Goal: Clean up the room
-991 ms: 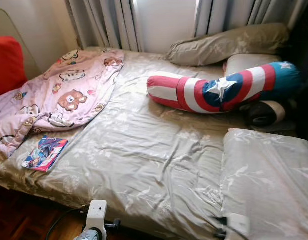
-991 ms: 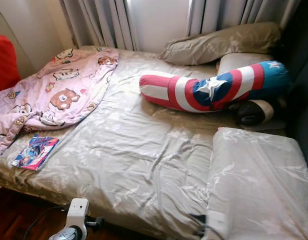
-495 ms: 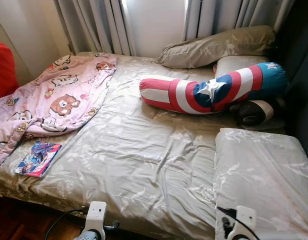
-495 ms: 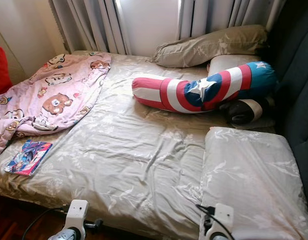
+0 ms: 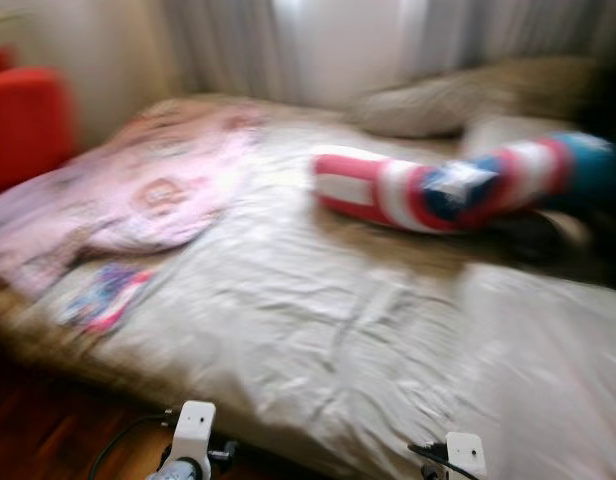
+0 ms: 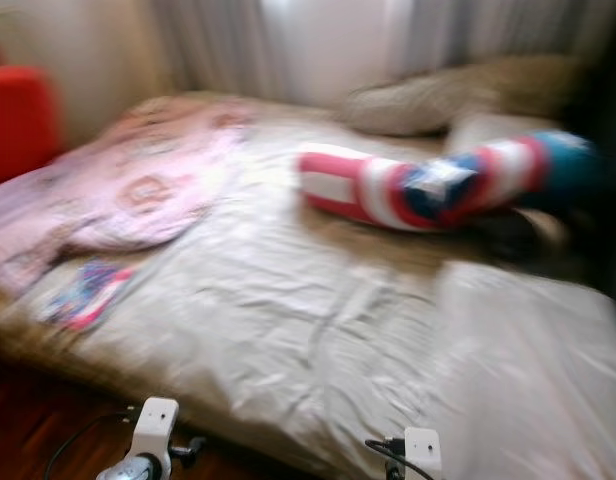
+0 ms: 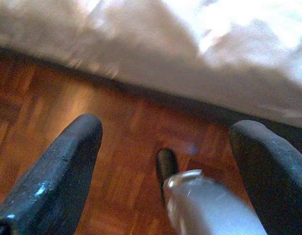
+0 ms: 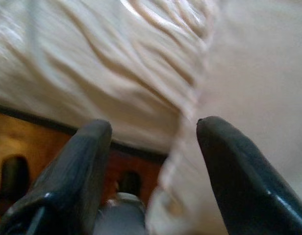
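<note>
The head views are blurred by motion. A bed (image 5: 318, 340) with a beige floral sheet lies in front of me. A pink bear-print blanket (image 5: 138, 195) is bunched on its left side, and a colourful book (image 5: 103, 298) lies near the left front edge. A red, white and blue bolster (image 5: 458, 190) with a star lies across the back right. My left gripper (image 7: 168, 127) hangs open over the wooden floor (image 7: 53, 98) at the bed's edge, holding nothing. My right gripper (image 8: 153, 125) is open above the front edge of the sheet.
Beige pillows (image 5: 438, 100) lie against the curtains (image 5: 238, 45) at the back. A large beige cushion (image 5: 548, 370) covers the bed's right front. A red chair (image 5: 28, 120) stands at the far left. Dark wooden floor (image 5: 48, 430) runs along the bed's front.
The whole picture has shifted right and blurred, so the camera is moving. The right arm's wrist, which came into view half a second ago, stays low at the front. Nothing on the bed moved.
</note>
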`<state>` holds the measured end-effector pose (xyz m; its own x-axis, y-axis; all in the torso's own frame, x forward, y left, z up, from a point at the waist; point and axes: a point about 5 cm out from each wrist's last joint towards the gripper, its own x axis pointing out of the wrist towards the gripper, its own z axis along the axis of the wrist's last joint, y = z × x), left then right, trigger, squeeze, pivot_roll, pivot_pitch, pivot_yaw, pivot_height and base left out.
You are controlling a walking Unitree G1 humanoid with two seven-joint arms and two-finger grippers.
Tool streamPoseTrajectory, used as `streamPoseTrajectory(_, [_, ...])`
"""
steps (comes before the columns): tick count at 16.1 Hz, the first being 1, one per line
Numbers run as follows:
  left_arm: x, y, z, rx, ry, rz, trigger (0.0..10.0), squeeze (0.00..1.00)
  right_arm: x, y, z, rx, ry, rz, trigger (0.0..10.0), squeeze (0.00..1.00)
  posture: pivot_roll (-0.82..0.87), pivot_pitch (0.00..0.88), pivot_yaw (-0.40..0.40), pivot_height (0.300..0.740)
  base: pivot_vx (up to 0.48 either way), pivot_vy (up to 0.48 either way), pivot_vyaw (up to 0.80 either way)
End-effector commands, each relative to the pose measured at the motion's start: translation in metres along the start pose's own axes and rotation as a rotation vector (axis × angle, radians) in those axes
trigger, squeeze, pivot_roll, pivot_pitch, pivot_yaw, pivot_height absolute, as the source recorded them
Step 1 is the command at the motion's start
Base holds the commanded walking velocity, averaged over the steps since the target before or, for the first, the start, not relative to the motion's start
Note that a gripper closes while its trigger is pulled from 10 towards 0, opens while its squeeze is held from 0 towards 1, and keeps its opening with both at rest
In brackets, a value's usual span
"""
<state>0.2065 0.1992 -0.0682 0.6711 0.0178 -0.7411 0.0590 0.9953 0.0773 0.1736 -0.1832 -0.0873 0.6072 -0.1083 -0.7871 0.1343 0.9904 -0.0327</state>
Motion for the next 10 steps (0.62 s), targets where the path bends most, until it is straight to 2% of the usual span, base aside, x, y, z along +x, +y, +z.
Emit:
streamPoseTrajectory(1, [0.0, -0.0007, -0.0013, 0.002, 0.008, 0.0, 10.0, 0.0, -0.0012, -0.001, -0.0055, 0.015, 0.018, -0.01, 10.0, 0.0, 0.02, 0.0, 0.026, 0.74, 0.0, 0.0, 0.0])
streamPoseTrajectory(3, [-0.0001, -0.0017, -0.0019, 0.043, 0.014, -0.011, 10.0, 0.0, -0.0009, -0.001, -0.0033, 0.031, 0.006, -0.01, 10.0, 0.0, 0.02, 0.0, 0.027, 0.74, 0.0, 0.0, 0.0])
streamPoseTrajectory(10, [-0.0002, -0.0018, -0.0028, 0.034, 0.015, -0.005, 10.0, 0.0, -0.0015, 0.001, -0.0065, 0.034, 0.018, 0.001, 10.0, 0.0, 0.02, 0.0, 0.026, 0.74, 0.0, 0.367, 0.0])
